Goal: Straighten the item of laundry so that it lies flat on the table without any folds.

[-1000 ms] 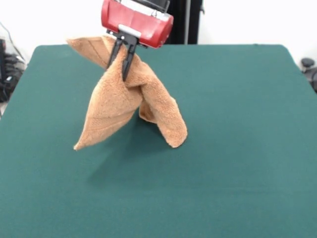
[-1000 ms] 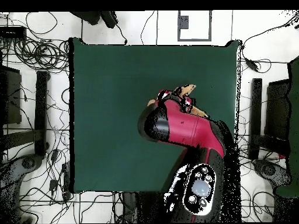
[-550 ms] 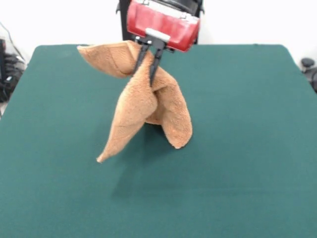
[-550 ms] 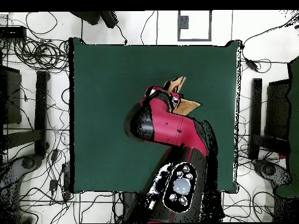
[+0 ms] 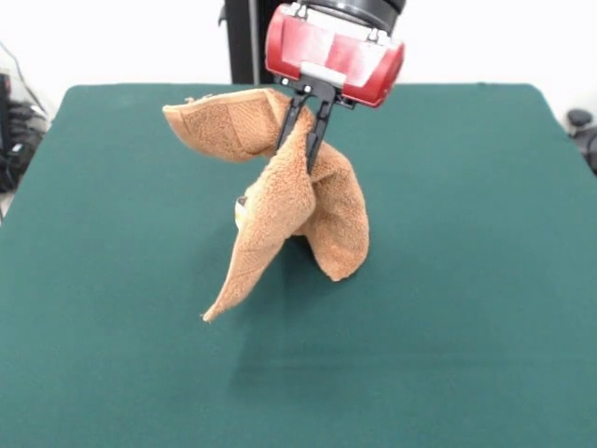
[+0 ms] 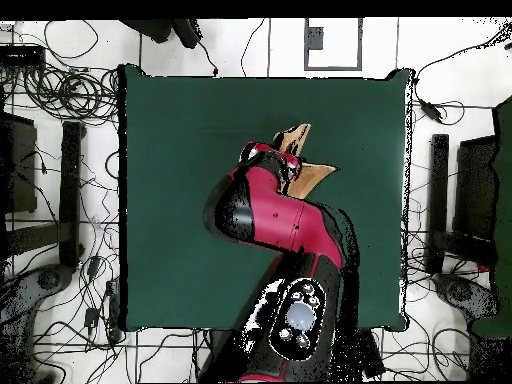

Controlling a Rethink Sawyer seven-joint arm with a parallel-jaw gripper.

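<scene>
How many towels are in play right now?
1. The towel hangs bunched from the shut pincer above the middle of the table; in the overhead view the arm covers most of it. No other is visible.

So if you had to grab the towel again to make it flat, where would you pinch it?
Probably the pointed corner hanging lowest on the towel, coming from the open table side in front. It dangles free of the bunched folds that the gripper pinches, so pulling there should spread the cloth.
</scene>
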